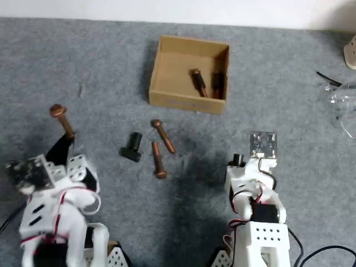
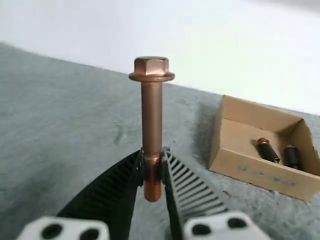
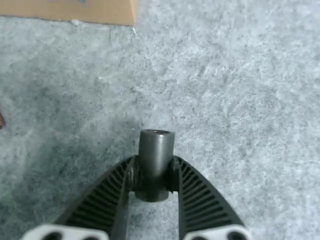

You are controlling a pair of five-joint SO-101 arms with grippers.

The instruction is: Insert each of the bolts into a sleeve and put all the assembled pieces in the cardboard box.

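Left tool (image 2: 152,156) clamps a copper bolt (image 2: 151,110) by its threaded end; right tool (image 3: 154,164) grasps a black sleeve (image 3: 156,145). High view adds a loose bolt (image 1: 163,136), a second bolt (image 1: 158,159) and two spare sleeves (image 1: 132,147) lying on the near side of the cardboard box (image 1: 186,102), with bare worktop (image 1: 206,136) to their right.

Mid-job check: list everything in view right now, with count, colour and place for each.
cardboard box: one, brown, far middle of the table.
pieces in the box: two, copper and black, side by side on its floor.
loose bolts: two, copper, lying in front of the box.
loose sleeves: two, black, beside those bolts.
held bolt: one, copper, head away from the fingers.
held sleeve: one, black.
carpet: grey, covers the table.
clear clutter: far right edge.
left gripper: black fingers, shut on the held bolt.
right gripper: black fingers, shut on the held sleeve.
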